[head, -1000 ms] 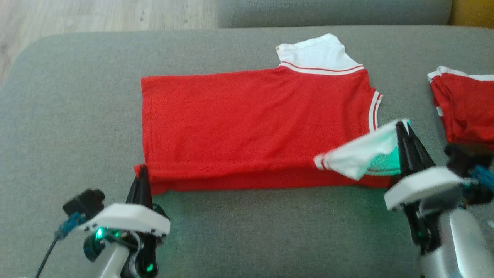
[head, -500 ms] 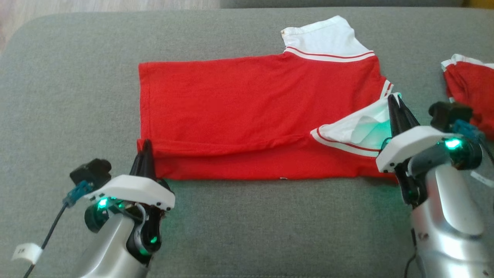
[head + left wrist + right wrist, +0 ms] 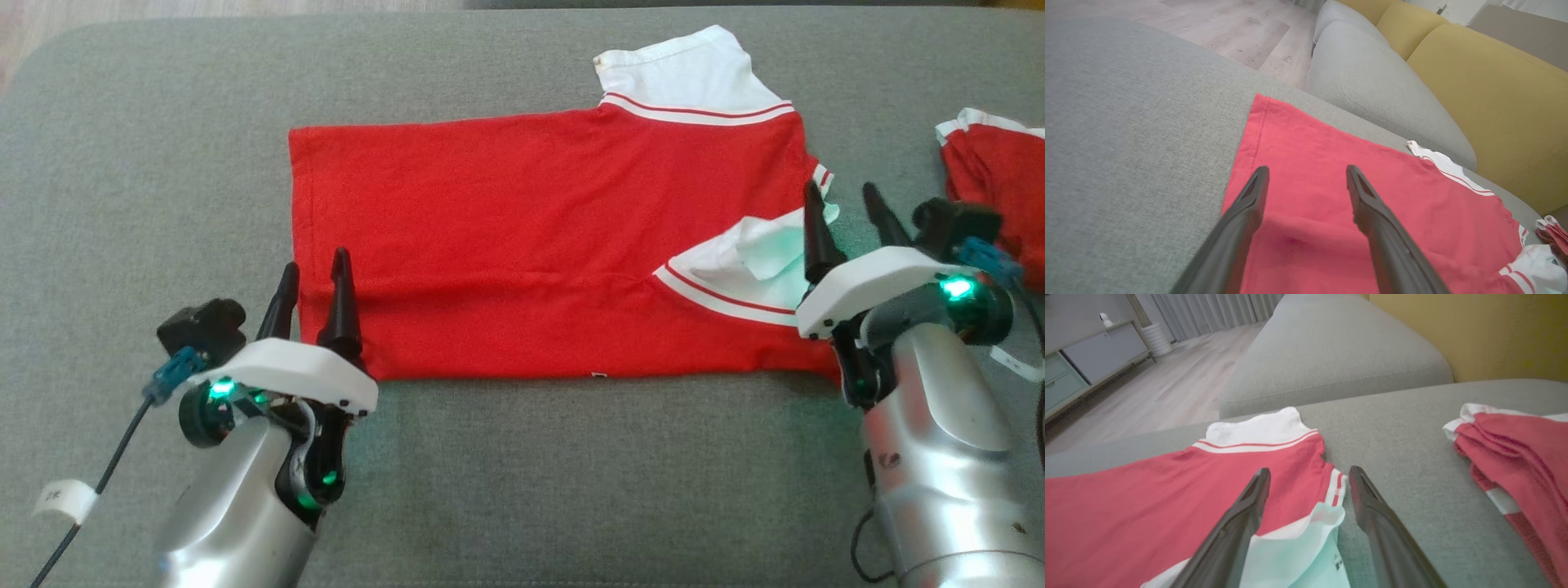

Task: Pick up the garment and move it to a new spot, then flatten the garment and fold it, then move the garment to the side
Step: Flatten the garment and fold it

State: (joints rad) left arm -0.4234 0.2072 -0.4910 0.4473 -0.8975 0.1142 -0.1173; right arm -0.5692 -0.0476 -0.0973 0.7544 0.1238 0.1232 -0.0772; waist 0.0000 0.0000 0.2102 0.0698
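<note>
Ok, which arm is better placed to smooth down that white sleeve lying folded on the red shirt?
Right. The right gripper has its jaws open just beside the white sleeve, while the left gripper sits at the hem corner of the red shirt, the far end.

Folded red garment [image 3: 531, 245] flat on grey cushion [image 3: 163, 163].
Both empty, jaws apart: left gripper [image 3: 314, 261], right gripper [image 3: 841, 188] at its near corners.
</note>
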